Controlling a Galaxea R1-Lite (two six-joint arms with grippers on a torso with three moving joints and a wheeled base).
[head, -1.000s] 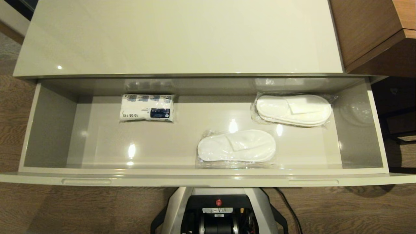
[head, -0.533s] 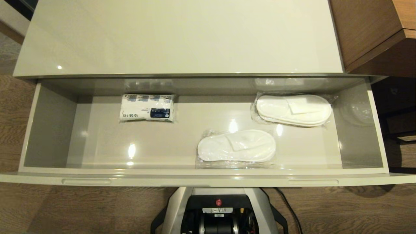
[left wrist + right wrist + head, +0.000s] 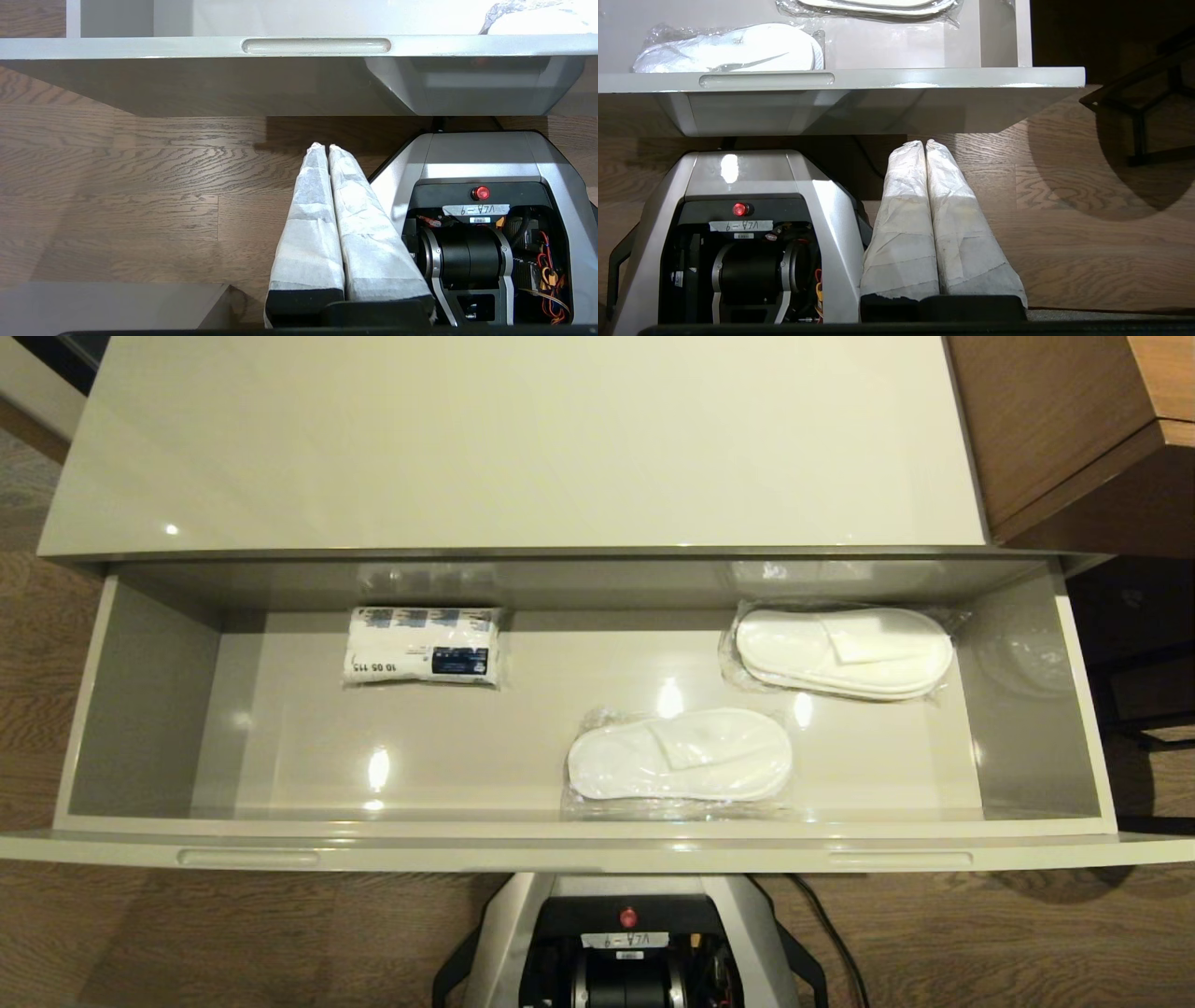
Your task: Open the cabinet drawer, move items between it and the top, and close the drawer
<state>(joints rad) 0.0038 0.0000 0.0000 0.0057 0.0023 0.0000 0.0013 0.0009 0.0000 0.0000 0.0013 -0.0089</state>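
While nothing has shifted in the open cabinet drawer (image 3: 140, 709) since earlier, we see our left gripper (image 3: 328, 148) and right gripper (image 3: 924, 143) closed, empty, parked below its front.

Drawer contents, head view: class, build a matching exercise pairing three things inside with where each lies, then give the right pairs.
Things:
1. printed white packet
2. slipper pair nearest the drawer's front
3. slipper pair at the back

Places:
A. back right
B. back left of centre
C. front, right of centre

Pairs: 1-B, 2-C, 3-A
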